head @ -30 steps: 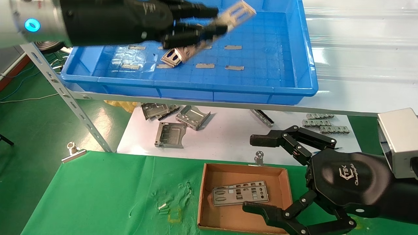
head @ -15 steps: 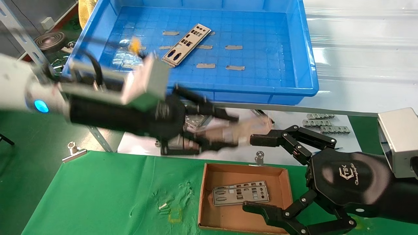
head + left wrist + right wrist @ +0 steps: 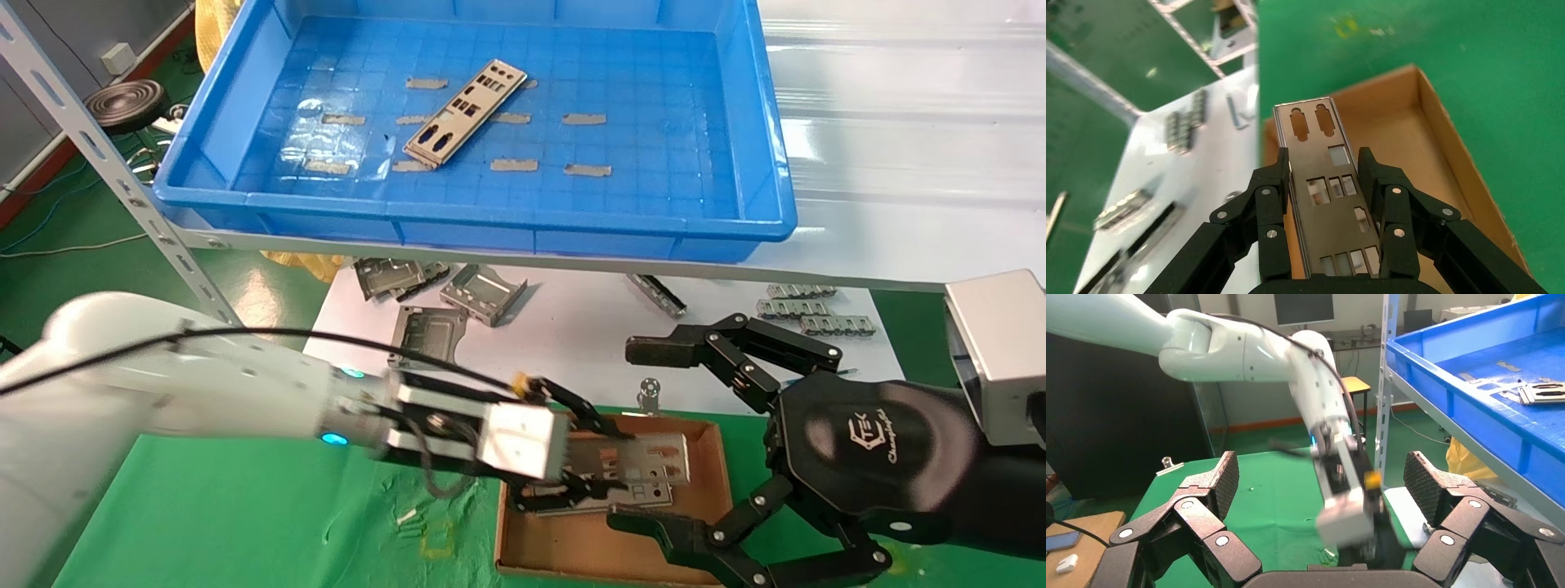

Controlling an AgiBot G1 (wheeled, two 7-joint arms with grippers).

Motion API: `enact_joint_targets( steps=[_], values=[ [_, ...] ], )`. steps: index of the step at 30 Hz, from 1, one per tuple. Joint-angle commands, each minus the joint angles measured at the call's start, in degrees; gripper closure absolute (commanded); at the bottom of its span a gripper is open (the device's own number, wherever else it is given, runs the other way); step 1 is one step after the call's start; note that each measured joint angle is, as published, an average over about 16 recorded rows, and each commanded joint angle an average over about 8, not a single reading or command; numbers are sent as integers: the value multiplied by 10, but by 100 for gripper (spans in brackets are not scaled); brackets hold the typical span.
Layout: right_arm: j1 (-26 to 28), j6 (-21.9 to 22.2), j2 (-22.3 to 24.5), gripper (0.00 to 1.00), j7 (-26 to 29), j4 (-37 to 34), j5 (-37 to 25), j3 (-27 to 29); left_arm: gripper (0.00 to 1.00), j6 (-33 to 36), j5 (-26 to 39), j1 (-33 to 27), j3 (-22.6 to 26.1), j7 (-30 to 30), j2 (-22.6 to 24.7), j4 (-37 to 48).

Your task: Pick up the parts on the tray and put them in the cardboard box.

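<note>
My left gripper [image 3: 596,465] is shut on one of the parts, a silver-grey punched plate [image 3: 654,453], and holds it just over the cardboard box [image 3: 572,551]. In the left wrist view the fingers [image 3: 1273,196] clamp the plate [image 3: 1315,147] by its long edges, above the box [image 3: 1413,153]. Another plate [image 3: 645,495] lies flat in the box beneath it. One more plate rests in the blue tray [image 3: 572,224] on the shelf. My right gripper [image 3: 637,434] is open at the box's right side, holding nothing.
Folded metal brackets [image 3: 482,294] and slotted strips [image 3: 805,306] lie on a white sheet between shelf and box. A binder clip [image 3: 184,380] sits at the green mat's [image 3: 245,490] far edge. A slanted shelf upright [image 3: 122,188] stands at left.
My left gripper has carried the plate from above the tray down and across to over the cardboard box. The right arm has not moved.
</note>
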Motion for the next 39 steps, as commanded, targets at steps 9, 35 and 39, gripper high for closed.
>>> enact_joint_targets(
  steps=[9, 35, 39],
  values=[
    [0, 0, 0, 0, 0, 0, 0, 0, 42, -52, 18, 21, 18, 61, 43, 50],
    [0, 0, 0, 0, 0, 0, 0, 0, 0, 9, -65, 4, 45, 40, 33, 84],
    [0, 0, 0, 0, 0, 0, 0, 0, 0, 73, -106, 4, 30, 8, 17, 102]
  ],
)
